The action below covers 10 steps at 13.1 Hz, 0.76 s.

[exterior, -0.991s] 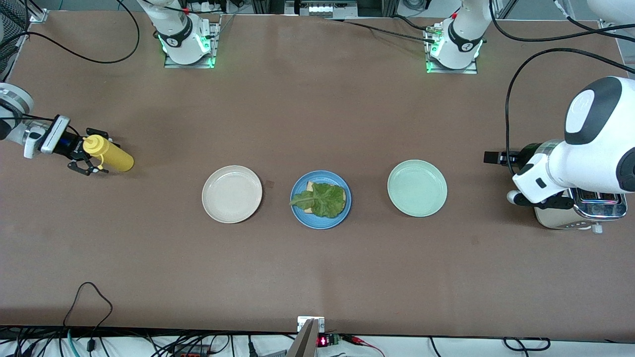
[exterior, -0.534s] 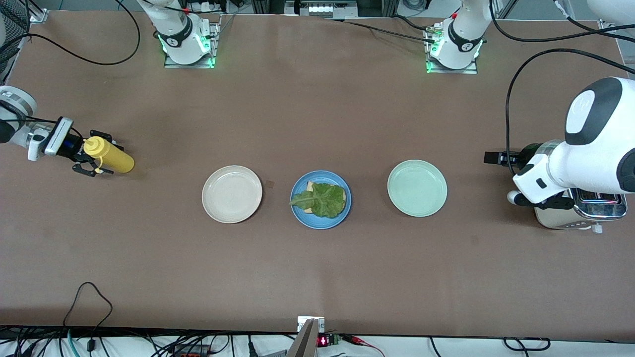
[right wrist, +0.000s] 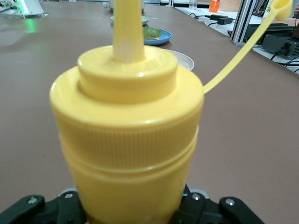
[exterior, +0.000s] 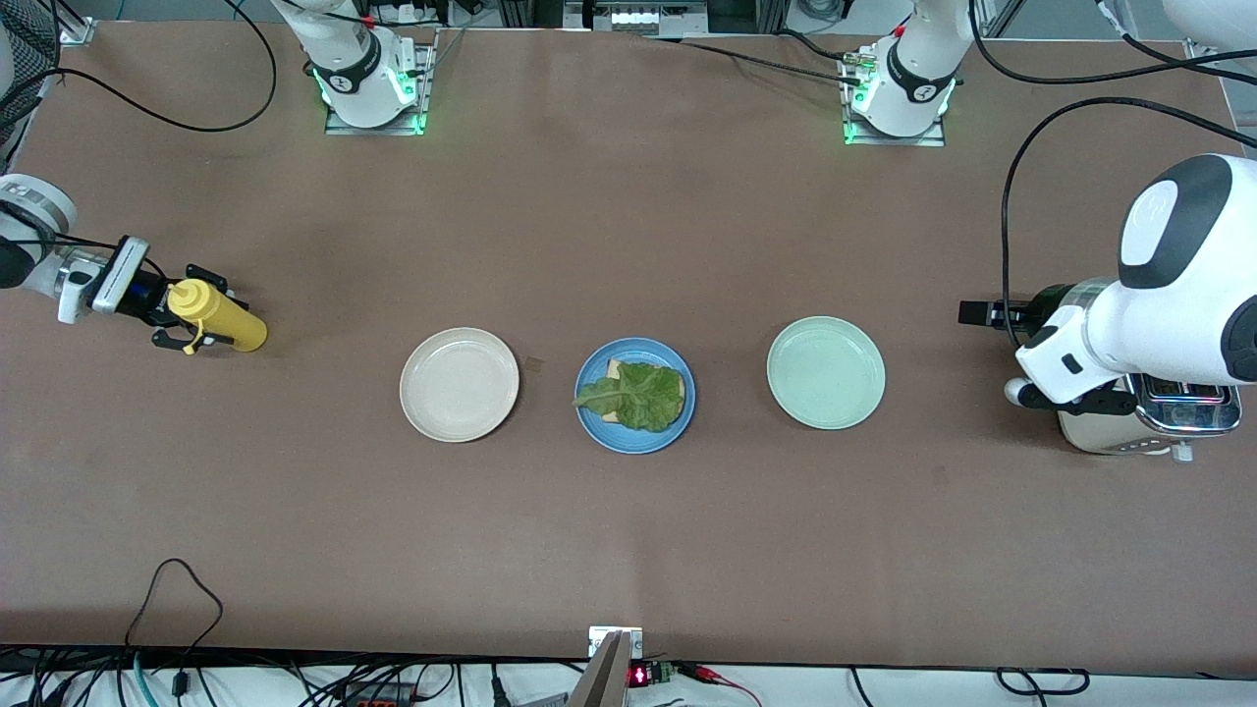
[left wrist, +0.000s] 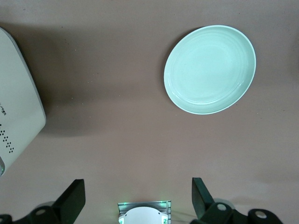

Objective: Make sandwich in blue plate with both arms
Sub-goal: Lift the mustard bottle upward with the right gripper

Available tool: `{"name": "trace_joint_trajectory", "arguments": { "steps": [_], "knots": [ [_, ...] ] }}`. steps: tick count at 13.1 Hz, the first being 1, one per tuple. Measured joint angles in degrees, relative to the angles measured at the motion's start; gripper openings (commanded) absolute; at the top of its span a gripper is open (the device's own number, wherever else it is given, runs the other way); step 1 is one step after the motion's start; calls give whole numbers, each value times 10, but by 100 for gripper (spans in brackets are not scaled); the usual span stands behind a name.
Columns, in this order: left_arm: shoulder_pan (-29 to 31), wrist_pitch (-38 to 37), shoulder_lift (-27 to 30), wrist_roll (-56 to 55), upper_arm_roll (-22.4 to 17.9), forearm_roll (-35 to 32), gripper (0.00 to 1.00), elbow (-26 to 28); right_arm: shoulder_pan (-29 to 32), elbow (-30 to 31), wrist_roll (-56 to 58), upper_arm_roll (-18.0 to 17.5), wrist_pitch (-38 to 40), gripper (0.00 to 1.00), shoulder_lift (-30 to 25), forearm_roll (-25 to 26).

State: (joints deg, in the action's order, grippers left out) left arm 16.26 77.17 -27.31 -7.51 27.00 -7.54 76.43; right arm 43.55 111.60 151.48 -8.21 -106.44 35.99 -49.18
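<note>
On the blue plate (exterior: 634,396), between the beige plate (exterior: 459,384) and the pale green plate (exterior: 825,372), a bread slice (exterior: 616,372) is being covered by a lettuce leaf (exterior: 633,395). The yellow bottle (exterior: 218,316) is being straddled by the right gripper (exterior: 184,306); a grip cannot be told. The left gripper (left wrist: 138,198) is being held open beside the toaster (exterior: 1144,417).

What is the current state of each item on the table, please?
Blue plate: holds bread under lettuce leaf
Beige plate: empty
Green plate: empty
Yellow bottle: upright, cap off
Right gripper: around bottle
Left gripper: open, over table
</note>
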Motion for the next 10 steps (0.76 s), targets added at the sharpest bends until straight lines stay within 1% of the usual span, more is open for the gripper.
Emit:
{"name": "trace_joint_trajectory", "arguments": {
  "steps": [2, 4, 7, 10],
  "knots": [
    [0, 0, -1, 0, 0, 0, 100, 0, -21, 0, -4, -4, -32, 0, -16, 4],
    [0, 0, -2, 0, 0, 0, 100, 0, -54, 0, -39, -6, -44, 0, -52, 17],
    [2, 0, -2, 0, -1, -3, 100, -3, -123, 4, -140, -8, -62, 0, -125, 42],
    [5, 0, 3, 0, -5, -3, 100, -14, -202, 18, -271, -11, -106, 0, -186, 82]
  ]
}}
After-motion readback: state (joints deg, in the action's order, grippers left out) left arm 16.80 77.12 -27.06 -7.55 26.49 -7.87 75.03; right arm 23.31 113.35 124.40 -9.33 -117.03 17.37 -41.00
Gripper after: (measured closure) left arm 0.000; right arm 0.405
